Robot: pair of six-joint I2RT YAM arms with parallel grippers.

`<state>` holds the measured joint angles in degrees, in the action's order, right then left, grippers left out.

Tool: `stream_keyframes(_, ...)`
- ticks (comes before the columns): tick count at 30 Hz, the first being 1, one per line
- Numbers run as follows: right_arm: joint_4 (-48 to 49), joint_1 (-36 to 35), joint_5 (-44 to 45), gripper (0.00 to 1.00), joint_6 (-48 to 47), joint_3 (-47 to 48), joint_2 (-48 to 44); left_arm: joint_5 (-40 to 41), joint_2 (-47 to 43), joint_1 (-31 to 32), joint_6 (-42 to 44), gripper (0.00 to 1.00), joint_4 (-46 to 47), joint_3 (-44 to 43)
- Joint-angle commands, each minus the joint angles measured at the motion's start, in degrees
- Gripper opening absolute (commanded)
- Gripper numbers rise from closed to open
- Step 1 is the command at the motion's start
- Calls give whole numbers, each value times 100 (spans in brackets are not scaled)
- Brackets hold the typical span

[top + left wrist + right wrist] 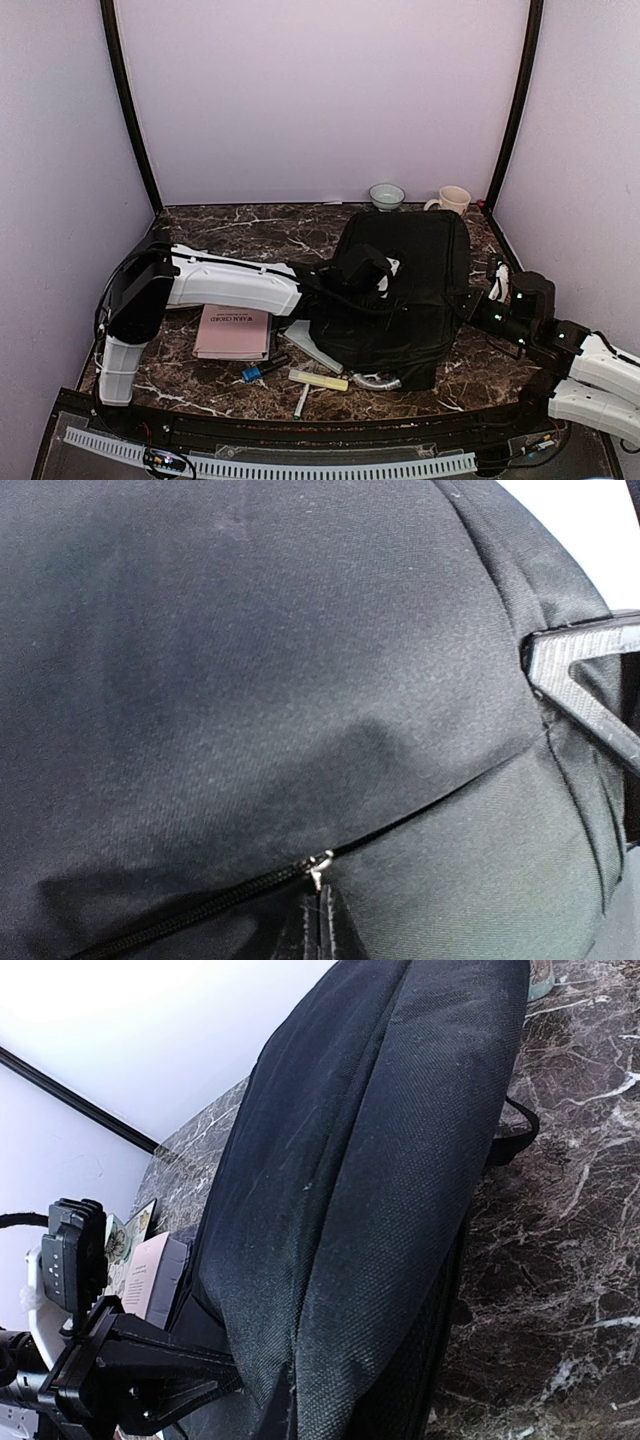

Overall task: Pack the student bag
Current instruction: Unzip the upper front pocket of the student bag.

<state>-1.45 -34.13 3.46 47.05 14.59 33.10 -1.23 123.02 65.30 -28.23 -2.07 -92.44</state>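
Bag: black fabric backpack [425,300], flat mid-table, long axis running near to far.
Left gripper [378,268]: over the bag's top panel; spread or pinched, I cannot tell.
Zip: silver zipper pull [318,866] close by it, so my left is nearer.
Right gripper [497,292]: at the bag's right edge; state unreadable.

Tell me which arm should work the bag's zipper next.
Likely left. The left gripper is over the bag, zipper pull in its wrist view; the right gripper sits at the bag's side.
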Motion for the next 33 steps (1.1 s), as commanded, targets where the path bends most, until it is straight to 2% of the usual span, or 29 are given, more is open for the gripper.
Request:
stream_keyframes(1, 522, 2, 115, 0, -76, -9, -68, 604, -106, 1, 212, 0, -543, 1)
stream_keyframes(15, 59, -5, 357, 0, -99, 18, -447, 1400, -615, -87, 597, 0, -963, 345)
stream_keyframes(26, 118, -4, 379, 0, -101, 35, -318, 1352, -934, -641, 1139, 0, -1706, 449)
stream_keyframes(33, -136, -6, 491, 0, -65, 35, -558, 1243, -1337, -1063, 1149, 0, -1628, 954)
